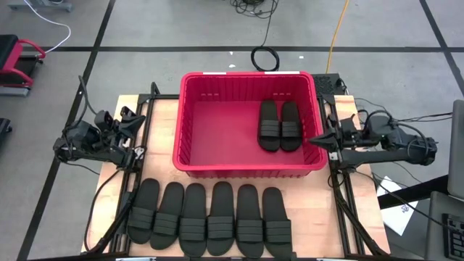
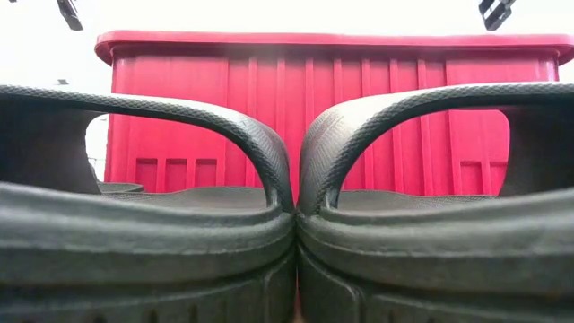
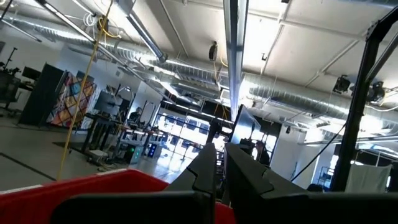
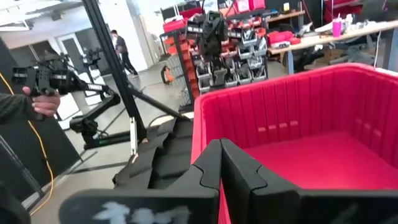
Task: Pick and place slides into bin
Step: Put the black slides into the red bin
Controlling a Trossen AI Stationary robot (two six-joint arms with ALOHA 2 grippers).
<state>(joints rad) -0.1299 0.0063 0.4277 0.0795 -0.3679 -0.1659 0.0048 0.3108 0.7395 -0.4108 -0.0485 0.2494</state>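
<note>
A: Starting from the left, where is the left gripper (image 1: 136,117)?

B: It hangs just outside the red bin's (image 1: 190,164) left wall, above the bare wood of the table (image 1: 161,114). Its fingers are drawn nearly together and carry nothing. There is free tabletop between it and the bin.

A: And the slides?

B: Six slides on the table (image 1: 209,211) lie side by side in a row along the near edge, just in front of the bin's near wall, toes pointing away from it. In the low view the middle two press against each other. Two slides in the bin (image 1: 280,125) lie as a pair on its floor toward the right wall; the bin's left and centre floor is open.

A: The right side?

B: The right gripper (image 1: 313,140) sits at the bin's right rim, fingers pressed together, empty.
</note>
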